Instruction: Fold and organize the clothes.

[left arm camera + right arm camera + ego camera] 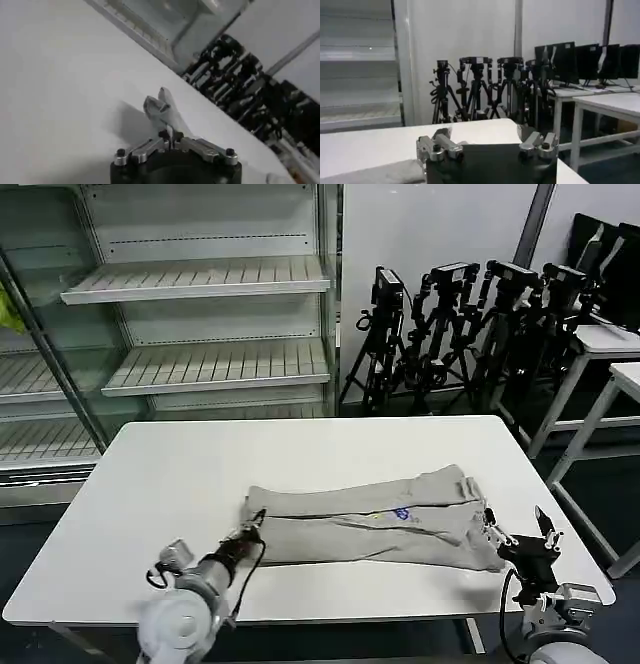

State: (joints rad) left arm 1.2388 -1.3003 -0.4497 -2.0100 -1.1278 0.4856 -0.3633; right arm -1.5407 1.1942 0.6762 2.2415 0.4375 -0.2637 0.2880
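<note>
A white table (180,474) stands in a workroom. Behind it on the left is a glass-fronted display case with empty white slatted shelves (200,279). Behind it on the right, a cluster of black camera tripods (460,324) stands on the floor against a pale wall. More white tables (610,344) run along the far right edge of the room, and the right wrist view shows dark monitors (580,60) on them.

A light grey shirt (370,514) lies on the near half of the table, folded into a long, narrow band that runs left to right. A small blue print (401,512) shows a little right of its middle. Soft lengthwise creases run along the cloth.

The left gripper (256,524) sits low at the near left, at the left end of the shirt. In the left wrist view its two metal fingers (161,111) are pressed together with no gap, and a thin fold of pale cloth seems to be pinched between their tips, though the fabric is hard to tell from the white tabletop.

The right gripper (520,534) sits at the near right corner of the table, just beside the right end of the shirt. In the right wrist view its fingers (437,145) stand wide apart with nothing between them, and a strip of grey cloth lies just under one side.
</note>
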